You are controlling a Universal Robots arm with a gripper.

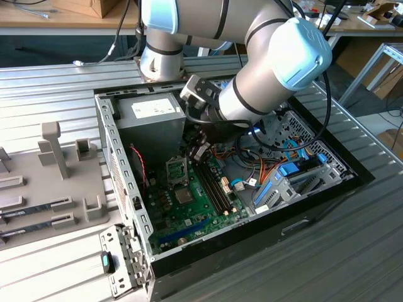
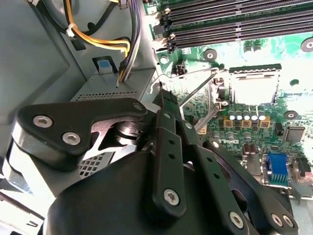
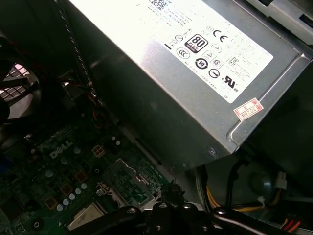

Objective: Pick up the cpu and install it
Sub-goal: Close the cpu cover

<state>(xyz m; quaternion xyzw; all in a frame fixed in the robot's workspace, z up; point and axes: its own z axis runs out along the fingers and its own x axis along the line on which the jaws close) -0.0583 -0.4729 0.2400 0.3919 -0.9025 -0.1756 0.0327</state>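
— Where's the arm [image 1: 252,56] gone?

— Reaching down into the open computer case [image 1: 327,157] on the counter [image 1: 56,82], beside the grey power supply [image 1: 151,119] at the case's back corner. The gripper [image 1: 200,150] hangs over the green motherboard [image 1: 189,201], just by the memory slots [image 1: 214,185].

— Fingers?

— Drawn together to a narrow tip in the second wrist view [image 2: 164,100]; nothing sits between them.

— And the cpu?

— Can't pick it out. The socket [image 2: 254,88] lies open near the tip, with a pale square inside.
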